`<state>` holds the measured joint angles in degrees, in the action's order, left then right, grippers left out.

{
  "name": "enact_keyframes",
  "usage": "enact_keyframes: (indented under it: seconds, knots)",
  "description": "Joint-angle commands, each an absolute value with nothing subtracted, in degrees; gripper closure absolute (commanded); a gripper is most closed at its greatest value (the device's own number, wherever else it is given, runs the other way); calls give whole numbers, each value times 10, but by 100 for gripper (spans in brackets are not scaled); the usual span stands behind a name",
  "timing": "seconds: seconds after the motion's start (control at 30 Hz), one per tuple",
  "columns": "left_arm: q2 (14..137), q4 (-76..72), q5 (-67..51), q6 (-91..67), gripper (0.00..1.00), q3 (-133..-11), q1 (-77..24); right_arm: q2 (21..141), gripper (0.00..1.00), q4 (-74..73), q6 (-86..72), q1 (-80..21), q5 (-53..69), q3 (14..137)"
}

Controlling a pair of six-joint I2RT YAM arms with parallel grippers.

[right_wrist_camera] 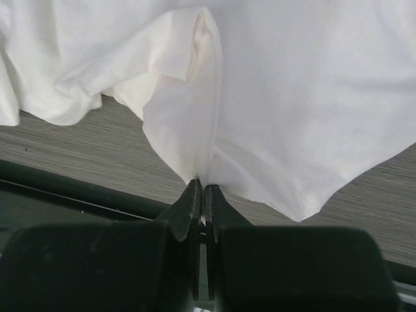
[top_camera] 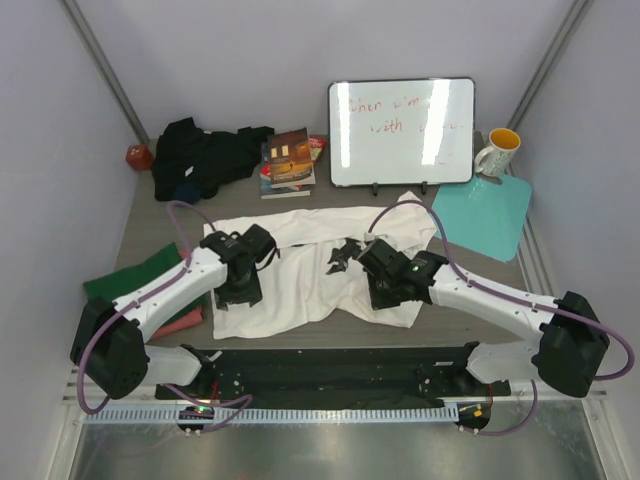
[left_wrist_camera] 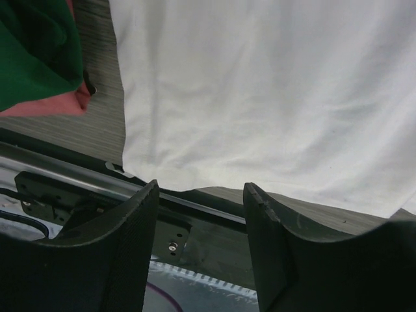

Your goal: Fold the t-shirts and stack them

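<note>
Grey table [top_camera: 140, 228] bears the white t-shirt [top_camera: 300, 278]. Your right wrist view alone shows the right gripper [right_wrist_camera: 200, 186] pinched on its hem; your left gripper [left_wrist_camera: 201, 187] gapes empty above its near edge.

A grey wood-grain surface [top_camera: 140, 225] is enclosed on three sides by plain pale lilac walls: a back wall [top_camera: 250, 60], a left wall [top_camera: 40, 200] and a right wall [top_camera: 600, 180]. Slanting silver metal struts [top_camera: 105, 70] are seen in both rear corners. A rounded white whiteboard with red writing [top_camera: 402, 130] is propped at the back of the surface, and two bright streaks of reflected light are shown on it. A black beam runs along the near edge.
</note>
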<state>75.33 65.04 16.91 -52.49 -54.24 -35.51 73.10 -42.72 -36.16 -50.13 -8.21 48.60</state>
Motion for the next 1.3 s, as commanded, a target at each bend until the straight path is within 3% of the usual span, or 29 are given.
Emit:
enact_keyframes:
  seconds: [0.0,0.27,0.57,1.03,1.1,1.27]
  knots:
    - [737,672,193,-572,42,-520,-356,711,99,-460,-348,-502,-113,523]
    - [717,622,162,-674,41,-422,-355,708,99,-458,-344,-502,-105,516]
    - [678,645,238,-700,38,-410,-353,708,99,-453,-325,-502,-102,514]
    - [704,594,213,-717,39,-353,-352,697,99,-446,-322,-502,-99,501]
    - [710,583,212,-717,41,-351,-352,697,99,-446,-321,-502,-98,501]
    - [729,572,220,-713,55,-359,-352,695,99,-447,-320,-501,-97,505]
